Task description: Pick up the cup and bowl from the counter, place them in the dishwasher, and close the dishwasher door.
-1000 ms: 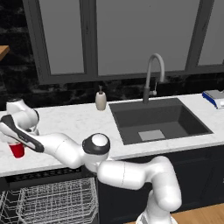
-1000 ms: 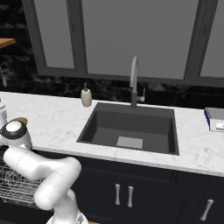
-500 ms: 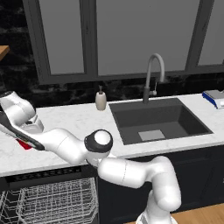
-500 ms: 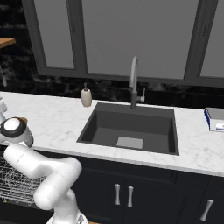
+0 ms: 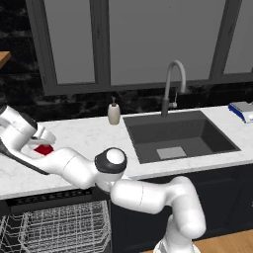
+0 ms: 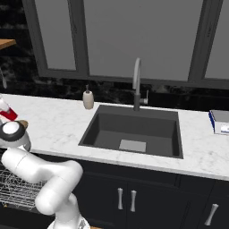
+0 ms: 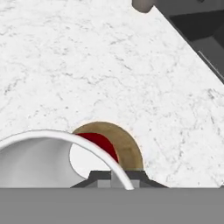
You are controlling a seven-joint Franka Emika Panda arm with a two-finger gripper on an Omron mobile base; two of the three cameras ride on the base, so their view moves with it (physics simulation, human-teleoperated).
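The red cup point(image 7: 48, 157) fills the lower left of the hand view, its white rim pinched by the nearly closed tool point(image 7: 114, 177) at bottom centre. The tan bowl point(image 7: 127, 146) shows just behind it. Both lie over the white marble bench point(image 7: 109, 65), with the sink point(image 7: 197, 22) at upper right.
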